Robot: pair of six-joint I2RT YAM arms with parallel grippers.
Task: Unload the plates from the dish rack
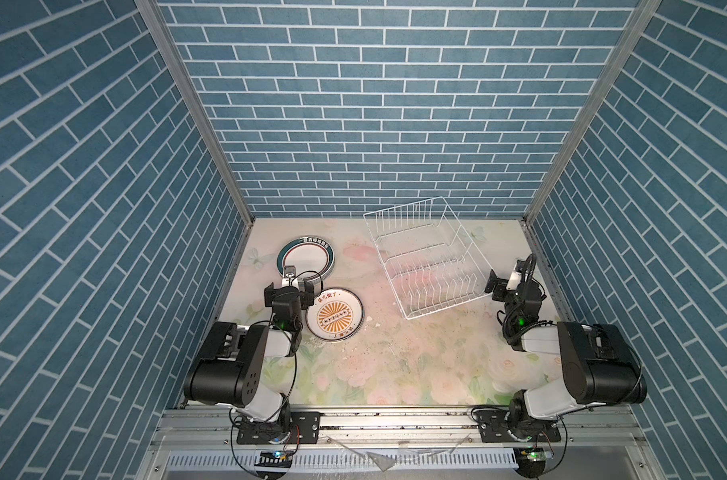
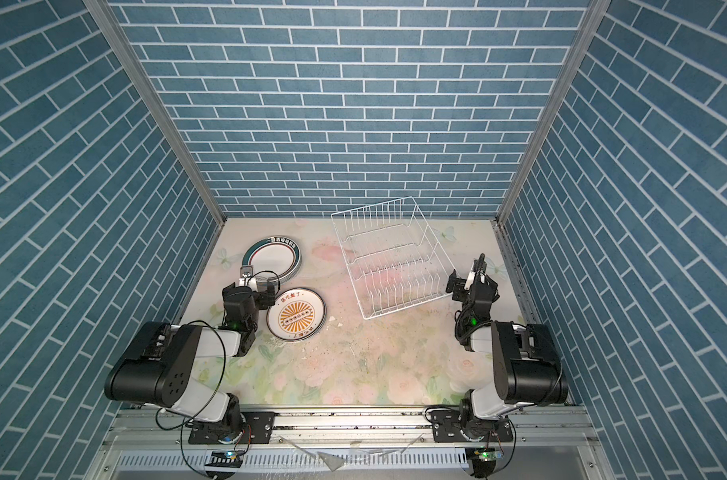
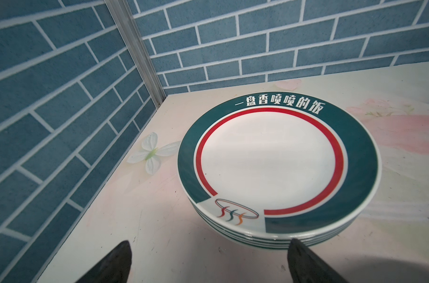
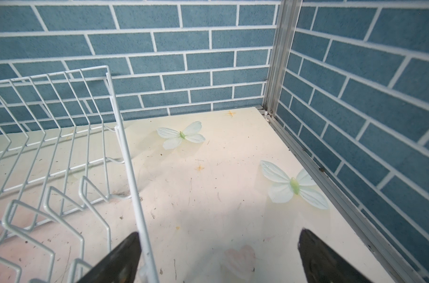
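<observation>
Left gripper [image 3: 209,242] wide open, near the green-rimmed plates [image 3: 277,171] stack. Right gripper [image 4: 219,232] wide open, rack [image 4: 125,156] rim wire between its fingers.

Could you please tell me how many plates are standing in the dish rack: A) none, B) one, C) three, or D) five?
A: in both top views the dish rack holds only bare wires, while the green-rimmed stack and the sunburst plate lie flat outside it.
</observation>
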